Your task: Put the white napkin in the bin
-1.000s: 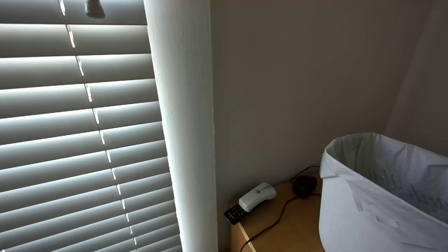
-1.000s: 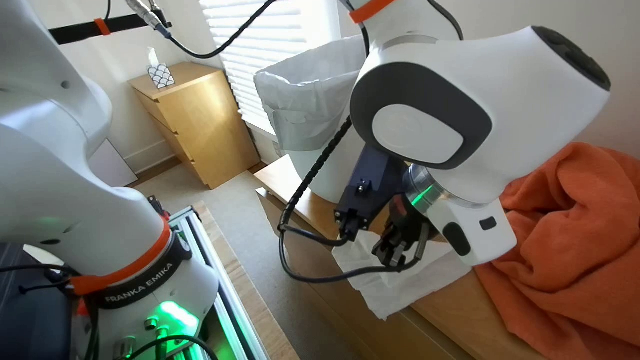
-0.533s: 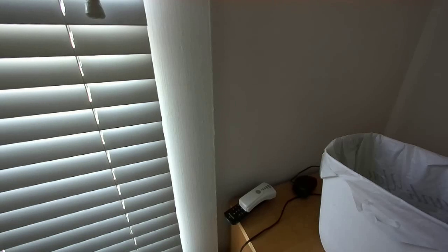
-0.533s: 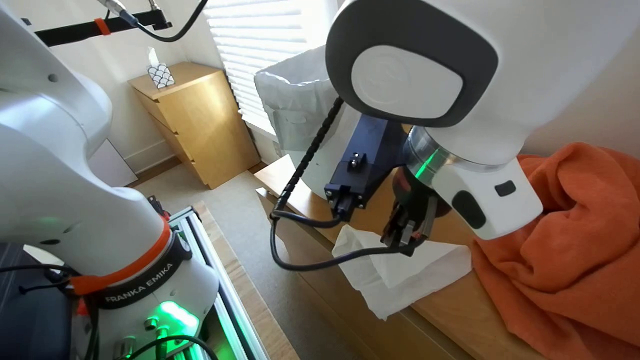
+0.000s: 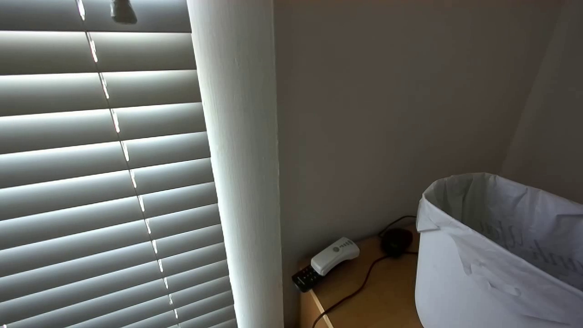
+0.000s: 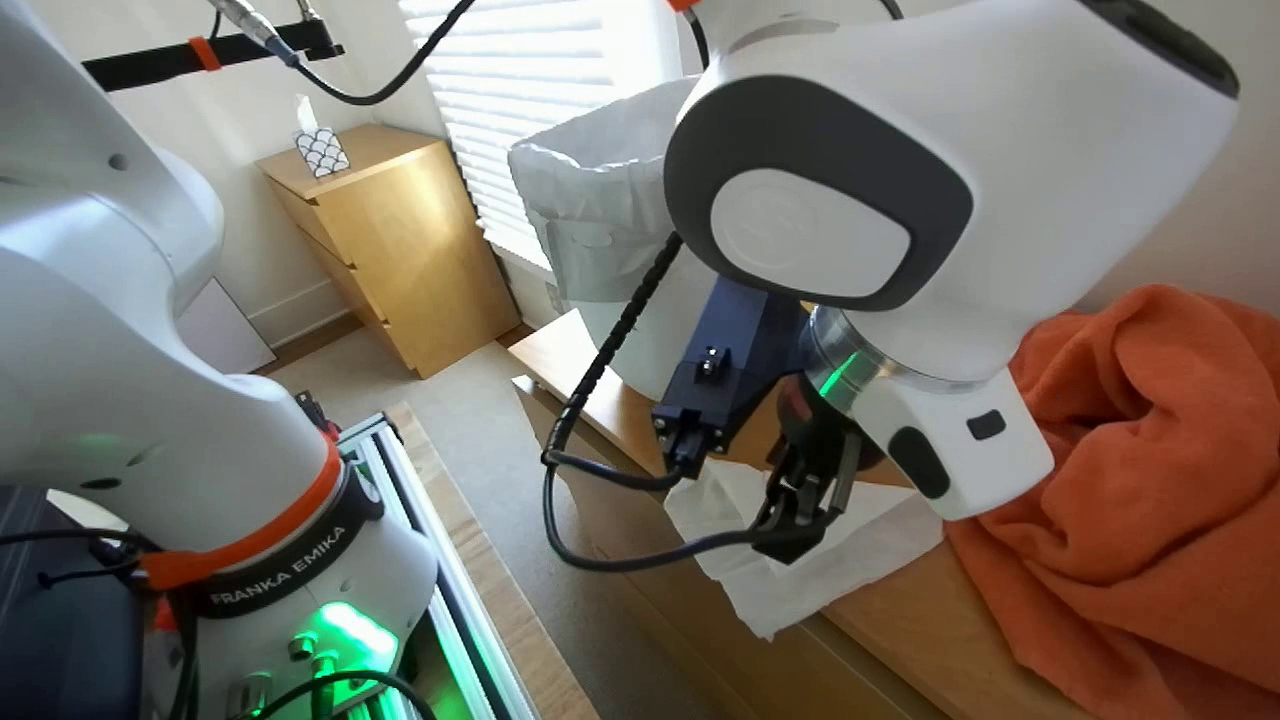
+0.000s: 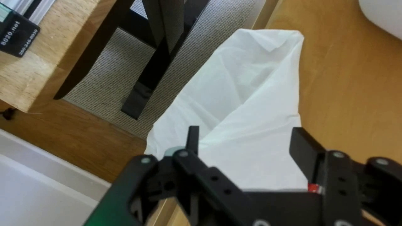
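Note:
The white napkin lies creased on the wooden surface, part of it hanging over the front edge. In the wrist view the napkin spreads above and between my fingers, with a fold across its middle. My gripper is open, its jaws well apart, and holds nothing. In an exterior view the gripper hangs over the napkin and covers some of it; whether they touch I cannot tell. The white bin, lined with a plastic bag, stands behind the arm, which hides its right side. The lined bin is cut off at the frame's edge.
An orange cloth is heaped to the napkin's right. A white remote rests partly on a black one, with a dark cable nearby. A loop of arm cable dangles near the gripper.
The arm rose away from the napkin, then came partway back down over it. My gripper's fingers have spread apart. Napkin and bin have stayed in place.

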